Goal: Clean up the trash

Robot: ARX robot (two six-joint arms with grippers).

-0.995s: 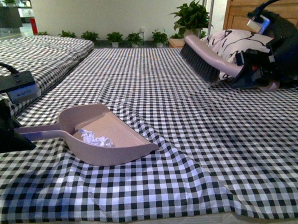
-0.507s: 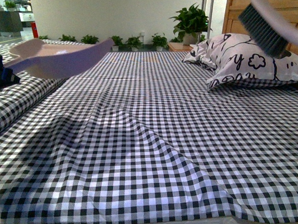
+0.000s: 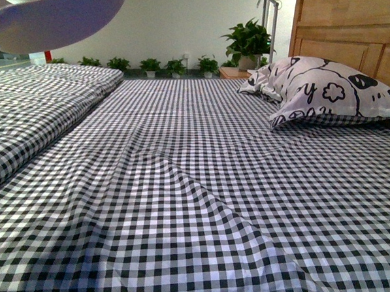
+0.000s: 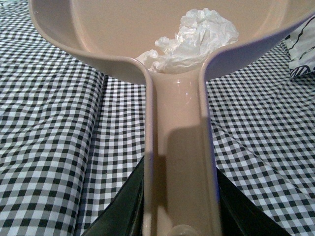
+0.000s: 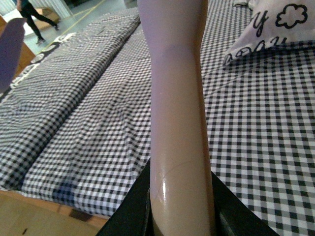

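The trash [image 4: 192, 37], a crumpled white wad, lies inside the pinkish dustpan [image 4: 123, 29] close to where the handle joins the pan. My left gripper [image 4: 179, 216] is shut on the dustpan's handle, holding it high above the checked bed. In the front view only the dustpan's underside [image 3: 58, 11] shows at the upper left. My right gripper [image 5: 182, 211] is shut on the brush [image 5: 177, 98], whose pinkish handle runs up out of the picture; the bristles are out of view.
A black-and-white checked sheet [image 3: 192, 205] covers the bed, with a rumpled fold near the front. The patterned pillow [image 3: 322, 87] leans against the wooden headboard [image 3: 358, 37]. A second checked bed [image 3: 33, 105] lies to the left. Potted plants [image 3: 246, 41] line the far wall.
The dustpan has been lifted off the sheet, with the trash in it, up to the upper left. The brush has risen out of the front view.
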